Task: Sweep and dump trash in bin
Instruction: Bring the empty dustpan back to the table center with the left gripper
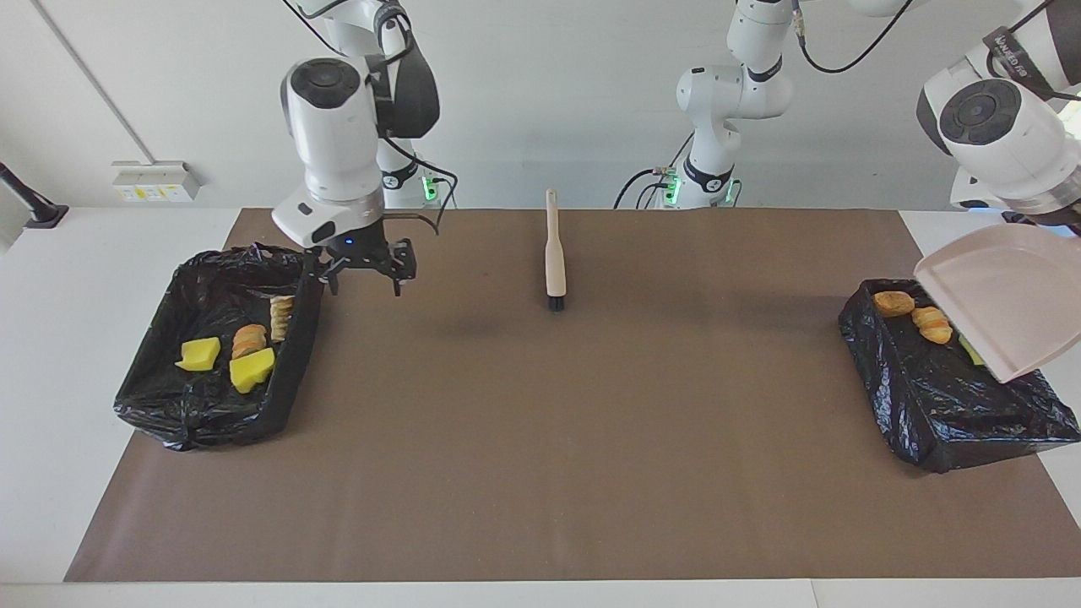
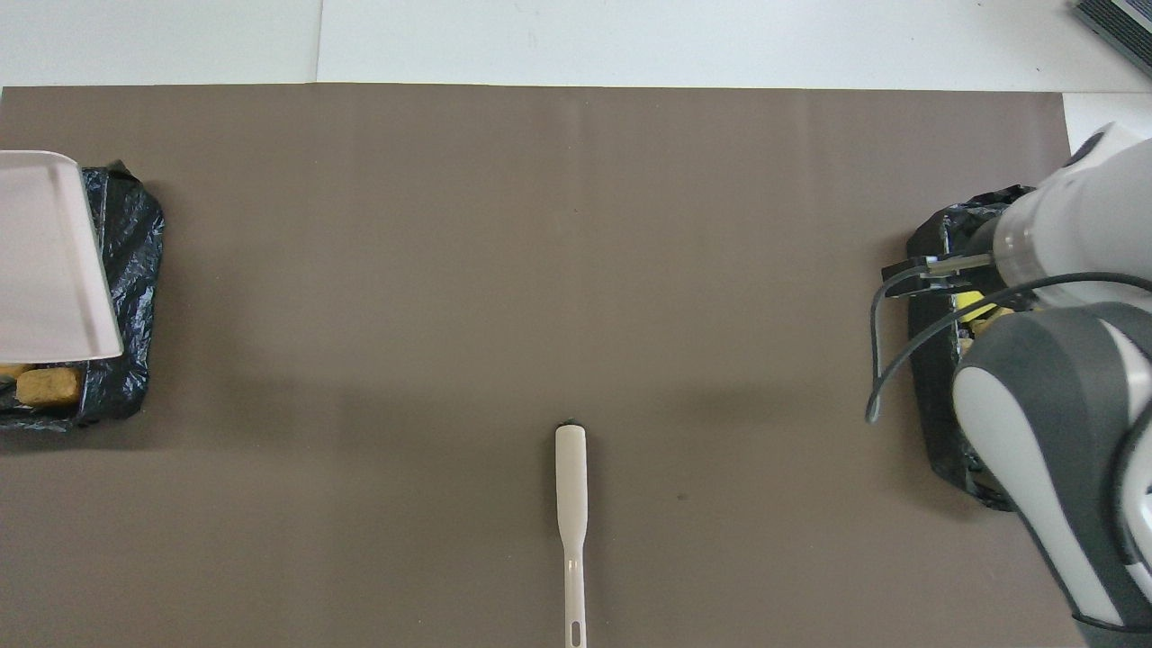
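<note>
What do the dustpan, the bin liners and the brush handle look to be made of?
Dustpan: smooth matte pink plastic, probably, with a moulded rim. Bin liners: thin glossy black plastic film, crinkled and shiny. Brush handle: pale beige, smooth; plastic or light wood, unclear.

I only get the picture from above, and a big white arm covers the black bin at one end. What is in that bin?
Observer: In the bin at the right arm's end lie two yellow sponge chunks and two tan bread pieces.
Operator: And the pink slab at the other end, is it lying on the bin there?
Observer: No. The dustpan is raised and tilted over the bin at the left arm's end, and the left gripper holds it up.
Operator: Is the white arm's claw carrying anything?
Observer: No. The right gripper is open and empty, up in the air by its bin's rim.
</note>
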Motion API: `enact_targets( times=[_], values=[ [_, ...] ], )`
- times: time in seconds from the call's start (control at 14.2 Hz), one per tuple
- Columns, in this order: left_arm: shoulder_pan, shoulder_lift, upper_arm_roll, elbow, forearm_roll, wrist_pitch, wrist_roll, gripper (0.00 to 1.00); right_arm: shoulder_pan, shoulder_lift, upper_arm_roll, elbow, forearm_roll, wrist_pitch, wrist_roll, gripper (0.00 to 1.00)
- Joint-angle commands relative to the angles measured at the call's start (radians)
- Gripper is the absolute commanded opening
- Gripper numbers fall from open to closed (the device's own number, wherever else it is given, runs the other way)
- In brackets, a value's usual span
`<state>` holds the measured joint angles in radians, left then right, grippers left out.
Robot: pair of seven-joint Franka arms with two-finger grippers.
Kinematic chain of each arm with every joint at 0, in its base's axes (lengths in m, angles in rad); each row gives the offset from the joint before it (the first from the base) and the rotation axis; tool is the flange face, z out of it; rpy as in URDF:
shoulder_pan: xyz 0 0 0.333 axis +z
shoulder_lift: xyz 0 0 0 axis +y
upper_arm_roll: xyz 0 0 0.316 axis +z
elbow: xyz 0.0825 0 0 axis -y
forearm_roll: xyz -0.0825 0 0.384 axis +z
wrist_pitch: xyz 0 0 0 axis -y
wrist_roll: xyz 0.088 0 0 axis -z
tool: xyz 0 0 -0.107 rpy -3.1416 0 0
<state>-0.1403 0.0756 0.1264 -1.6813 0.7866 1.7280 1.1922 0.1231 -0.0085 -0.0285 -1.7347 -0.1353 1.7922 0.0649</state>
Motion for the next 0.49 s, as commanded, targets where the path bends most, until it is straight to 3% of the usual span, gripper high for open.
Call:
enact_targets(
  times=[0.0,0.14,0.42],
  values=[
    [-0.005,-0.019,-0.074,-0.006,-0.127,-0.085,-0.158,0.0,-0.019,-0.042,-0.025,0.058,0.072,-0.139,-0.034,1.0],
    [-0.005,-0.016,-0.154,-0.023,-0.252,-0.103,-0.346,0.0,-0.068,-0.044,-0.03,0.136,0.131,-0.258,-0.034,1.0],
    [-0.007,0.027,-0.355,-0.045,-0.375,-0.113,-0.789,0.0,-0.074,-0.071,-0.047,0.121,0.124,-0.289,-0.02,1.0]
  ],
)
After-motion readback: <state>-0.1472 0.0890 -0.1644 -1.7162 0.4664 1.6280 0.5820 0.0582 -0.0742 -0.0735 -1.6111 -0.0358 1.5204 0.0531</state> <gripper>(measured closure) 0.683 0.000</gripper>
